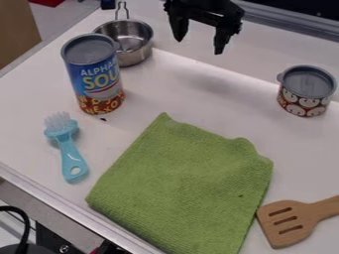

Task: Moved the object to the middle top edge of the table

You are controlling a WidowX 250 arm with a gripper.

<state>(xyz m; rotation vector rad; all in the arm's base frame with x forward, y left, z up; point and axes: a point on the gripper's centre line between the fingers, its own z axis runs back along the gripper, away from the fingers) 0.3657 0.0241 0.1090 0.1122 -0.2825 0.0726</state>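
Note:
The black gripper (200, 43) hangs over the middle of the table's top edge, its two fingers spread apart with nothing between them. Below it lies bare white table (192, 84). The task does not name its object. To the gripper's left, a tall blue soup can (92, 74) stands upright, and a small metal pot (131, 42) sits just behind it. A short can with a grey lid (305, 92) stands upright to the gripper's right.
A green cloth (189, 186) covers much of the front middle. At the left lies a light-blue brush (67, 146); a wooden slotted spatula (291, 221) lies at the lower right. The table's front edge (76, 211) runs along the lower left.

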